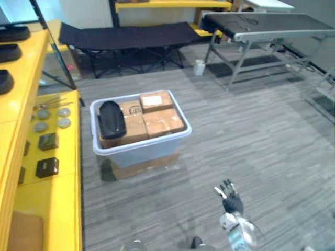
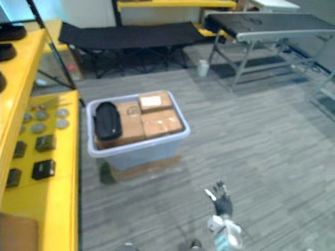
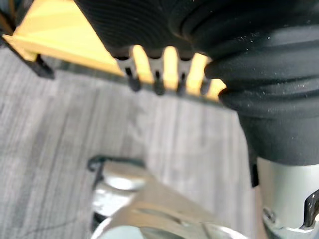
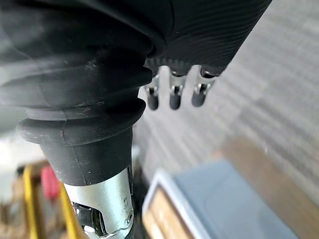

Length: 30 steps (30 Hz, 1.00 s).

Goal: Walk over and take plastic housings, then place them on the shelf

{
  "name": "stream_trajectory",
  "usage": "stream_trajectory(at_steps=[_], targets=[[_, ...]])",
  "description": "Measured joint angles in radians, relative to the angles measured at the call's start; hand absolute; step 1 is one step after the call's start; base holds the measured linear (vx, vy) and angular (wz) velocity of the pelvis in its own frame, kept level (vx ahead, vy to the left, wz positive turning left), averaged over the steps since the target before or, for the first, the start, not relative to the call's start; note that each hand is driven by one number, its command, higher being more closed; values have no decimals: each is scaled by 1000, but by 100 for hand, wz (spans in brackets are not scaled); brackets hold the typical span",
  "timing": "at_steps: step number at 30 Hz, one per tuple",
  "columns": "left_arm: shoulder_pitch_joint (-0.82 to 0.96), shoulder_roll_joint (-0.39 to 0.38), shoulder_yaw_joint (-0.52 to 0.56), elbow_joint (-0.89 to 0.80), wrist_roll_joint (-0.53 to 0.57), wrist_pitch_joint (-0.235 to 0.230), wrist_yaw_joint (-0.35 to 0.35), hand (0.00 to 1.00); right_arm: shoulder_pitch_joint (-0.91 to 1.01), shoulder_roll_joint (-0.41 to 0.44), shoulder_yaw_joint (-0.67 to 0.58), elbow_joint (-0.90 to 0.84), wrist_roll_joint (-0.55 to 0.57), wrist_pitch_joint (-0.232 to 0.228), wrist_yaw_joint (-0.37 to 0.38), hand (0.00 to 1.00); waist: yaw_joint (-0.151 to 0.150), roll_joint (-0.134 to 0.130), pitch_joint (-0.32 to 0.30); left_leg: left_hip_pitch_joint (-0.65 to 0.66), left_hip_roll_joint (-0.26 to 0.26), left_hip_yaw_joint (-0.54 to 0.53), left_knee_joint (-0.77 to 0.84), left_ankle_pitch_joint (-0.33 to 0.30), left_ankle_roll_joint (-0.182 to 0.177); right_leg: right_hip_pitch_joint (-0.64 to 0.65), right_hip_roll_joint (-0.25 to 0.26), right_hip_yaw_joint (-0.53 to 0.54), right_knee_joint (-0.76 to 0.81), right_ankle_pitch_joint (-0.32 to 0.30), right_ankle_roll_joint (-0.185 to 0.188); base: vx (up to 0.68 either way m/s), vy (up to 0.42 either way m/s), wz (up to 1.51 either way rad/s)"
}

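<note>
A black plastic housing (image 1: pixel 111 119), smooth, glossy and oblong with rounded ends, lies in the left part of a pale blue-grey plastic bin (image 1: pixel 141 148) at the centre of the frame. Beside it, brown cardboard boxes (image 1: pixel 157 115) sealed with tape are packed tightly and fill the rest of the bin. The bin has rounded corners and a rolled rim, and it stands on a flat carton (image 1: pixel 146 166) on the grey striped carpet (image 1: pixel 261 146).

Along the left edge runs the yellow shelf (image 1: pixel 60 193). On its lower level are small matte black blocks (image 1: pixel 47 167) and dull round metal discs (image 1: pixel 64 123), and on its upper level, at the upper left, are more black rounded pieces (image 1: pixel 11 33).

The right hand (image 1: pixel 229 198) hangs over the carpet at the lower centre-right, well apart from the bin, with its fingers straight, spread and empty. In its wrist view the left hand (image 3: pixel 149 25) has relaxed fingers (image 3: pixel 157 79) holding nothing, with the yellow shelf edge beyond them.

A black fabric cot (image 1: pixel 125 35) stands at the top, and a metal-framed conveyor (image 1: pixel 261 23) at the upper right.
</note>
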Motion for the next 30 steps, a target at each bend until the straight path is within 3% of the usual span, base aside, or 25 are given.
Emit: stream_trajectory(at_steps=[3, 5, 7, 9, 11, 12, 13, 15, 17, 19, 20, 25, 26, 27, 28, 30], targets=[[-6, 0, 2, -19, 1, 1, 0, 0, 6, 18, 13, 12, 16, -6, 0, 0, -1, -3, 64, 36, 17, -5, 73, -49, 26, -142, -54, 13, 344, -21, -19, 111, 69, -10], [-20, 7, 3, -20, -4, 8, 0, 0, 5, 26, 20, 24, 15, -7, 10, 0, -3, 5, 73, 77, 30, -7, 49, -54, 29, -158, -17, 5, 305, -113, -16, 223, -51, -9], [-31, 8, 3, -19, -5, 9, -6, 0, 2, 22, 19, 23, 13, -14, 18, 0, -10, 24, 80, 106, 40, -8, 13, -53, 28, -168, 21, 5, 185, -118, -10, 176, -65, 6], [-30, 10, 5, -20, -24, -4, -25, 0, 4, 19, 19, 14, 10, -15, 29, 0, -29, 48, 93, 142, 50, -14, -10, -54, 14, -177, 40, 55, -50, -57, 32, 184, -100, 19], [-25, 11, 15, -18, -48, -5, -34, 0, 15, 19, 17, 14, -2, -15, 44, 0, -30, 54, 96, 169, 54, -37, -20, -68, -18, -172, 34, 94, -144, 2, 41, 247, -229, 34], [-28, 14, 25, -18, -81, -5, -39, 0, 29, 14, 17, 13, -16, -8, 66, 0, -34, 62, 99, 196, 74, -70, -37, -87, -61, -164, 44, 109, -132, 111, 59, 295, -332, 58], [-32, 15, 35, -18, -83, -5, -41, 0, 32, 10, 17, 13, -26, -5, 74, 0, -37, 74, 96, 201, 89, -92, -50, -87, -72, -164, 58, 114, -111, 137, 57, 231, -339, 85], [-46, -14, 35, -20, -102, -5, -42, 0, 38, -16, 18, 7, -41, -4, 90, 0, -51, 117, 58, 197, 138, -147, -110, -75, -97, -216, 99, 87, 4, 74, 32, 237, -287, 56], [-49, -58, 40, -18, -122, -1, -42, 0, 1, -26, 18, 5, -117, -3, 91, 0, -49, 130, 53, 173, 146, -218, -63, 13, -101, -258, 83, 55, 159, -29, -9, 303, -314, 29], [-48, -90, 39, -8, -119, -8, -52, 0, -10, -35, 18, 4, -127, -4, 115, 0, -48, 131, 52, 112, 163, -230, 63, 96, -94, -201, 77, 18, 136, -53, -31, 330, -350, 56], [-46, -90, 34, -8, -119, -13, -52, 0, -9, -43, 12, 3, -144, -3, 127, 0, -48, 136, 52, 78, 176, -219, 120, 94, -96, -126, 75, -22, 76, -50, -33, 337, -330, 82], [-38, -80, -6, -26, -89, -11, -52, 0, 10, -76, -41, -65, -185, -5, 145, 0, -49, 139, 50, -13, 135, -49, -44, 105, -82, 81, 31, -196, -90, -41, -12, 135, -88, 107], [-39, -76, -10, -31, -58, -11, -53, 0, 12, -79, -50, -81, -185, -14, 145, 0, -47, 140, 50, -54, 118, -12, -96, 131, -58, 105, 19, -230, -111, -38, 6, 67, 122, 93], [-34, -76, -11, -26, -35, -8, -56, 0, 12, -80, -61, -84, -185, -25, 142, 0, -25, 137, 53, -52, 99, 1, -117, 194, -37, 125, -2, -245, -113, -40, 32, 73, 145, 69], [-23, -78, -13, -26, -26, -9, -59, 0, 9, -90, -64, -85, -185, -33, 138, 0, -19, 139, 51, -47, 92, 6, -123, 222, -48, 132, -7, -248, -119, -38, 49, 101, 236, 34], [-7, -64, -28, -25, 14, -15, -76, 0, -14, -77, -61, -85, -186, -52, 126, 0, 5, 123, 41, -44, 36, 20, -145, 210, -35, 149, -50, -245, -166, -8, 93, 132, 254, 15]])
